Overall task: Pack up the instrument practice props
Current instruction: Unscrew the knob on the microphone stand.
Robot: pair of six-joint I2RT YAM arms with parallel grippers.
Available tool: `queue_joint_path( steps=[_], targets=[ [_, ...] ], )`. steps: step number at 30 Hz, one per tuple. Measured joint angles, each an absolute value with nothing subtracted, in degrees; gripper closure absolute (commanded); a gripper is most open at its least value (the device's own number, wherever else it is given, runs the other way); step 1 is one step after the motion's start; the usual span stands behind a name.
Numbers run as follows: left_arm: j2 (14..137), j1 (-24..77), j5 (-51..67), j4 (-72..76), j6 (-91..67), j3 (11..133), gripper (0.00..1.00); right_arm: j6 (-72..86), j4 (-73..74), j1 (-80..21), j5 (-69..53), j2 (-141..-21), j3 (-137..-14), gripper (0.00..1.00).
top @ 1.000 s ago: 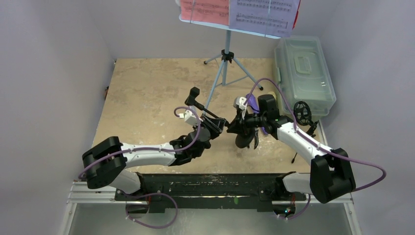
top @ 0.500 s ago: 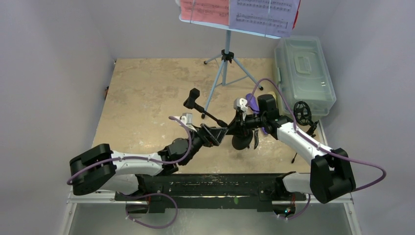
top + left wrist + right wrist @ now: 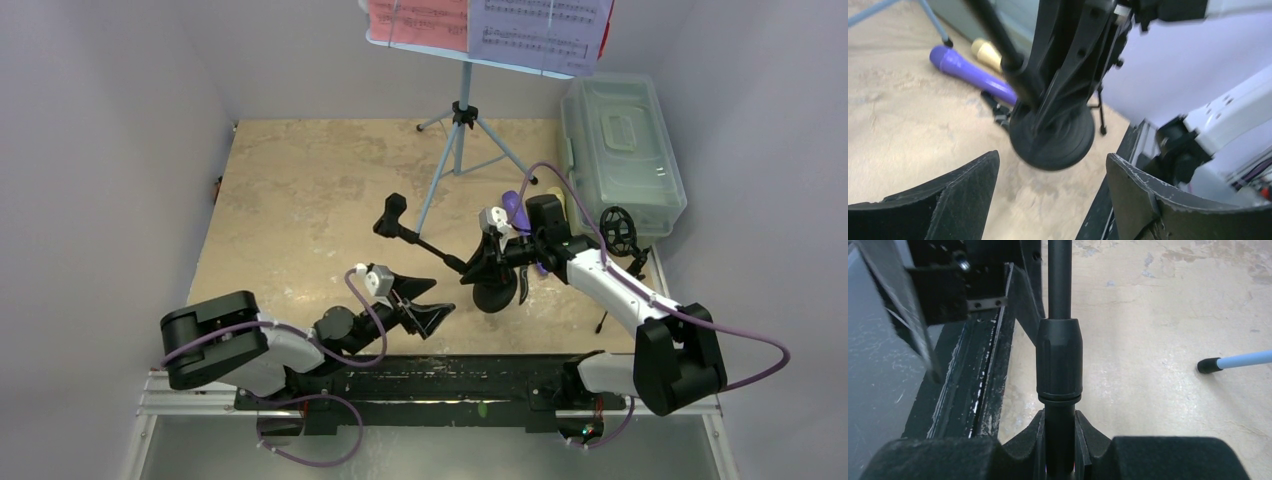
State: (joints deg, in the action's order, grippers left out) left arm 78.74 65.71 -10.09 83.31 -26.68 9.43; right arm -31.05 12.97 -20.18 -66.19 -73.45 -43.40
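Observation:
The black round-base pole [image 3: 430, 243] hangs tilted over the table, its clip end to the left and its round base [image 3: 1053, 137] just above the surface. My right gripper [image 3: 487, 262] is shut on the pole's shaft [image 3: 1059, 355] below the collar. My left gripper [image 3: 425, 300] stands open near the front edge with nothing between its fingers [image 3: 963, 195], facing the base. The purple microphone [image 3: 973, 71] and cream microphone [image 3: 987, 51] lie behind the base. The light-blue music stand [image 3: 455, 140] stands at the back, carrying a red page [image 3: 415, 20] and a light-purple page [image 3: 540, 30].
The translucent grey-green box [image 3: 622, 150] sits shut at the back right. A black mic tripod [image 3: 618, 232] stands next to it by the right arm. One foot of the stand's leg [image 3: 1209, 365] rests on the table near the held pole.
My left gripper let go of the pole, opened wide and pulled back toward the near edge. The right gripper kept its hold, and the pole's clip end swung slightly left.

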Motion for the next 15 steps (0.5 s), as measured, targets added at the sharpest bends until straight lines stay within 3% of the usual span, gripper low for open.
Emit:
queue_joint_path(
  steps=[10, 15],
  targets=[
    [85.8, 65.7, -7.8, 84.0, -22.4, 11.4, 0.26, -36.1, 16.7, -20.2, -69.8, -73.4, -43.5, 1.00],
    [86.6, 65.4, -7.9, 84.8, -20.7, 13.7, 0.34, -37.3, 17.3, -20.2, -70.2, -73.3, -43.6, 1.00]
  ],
)
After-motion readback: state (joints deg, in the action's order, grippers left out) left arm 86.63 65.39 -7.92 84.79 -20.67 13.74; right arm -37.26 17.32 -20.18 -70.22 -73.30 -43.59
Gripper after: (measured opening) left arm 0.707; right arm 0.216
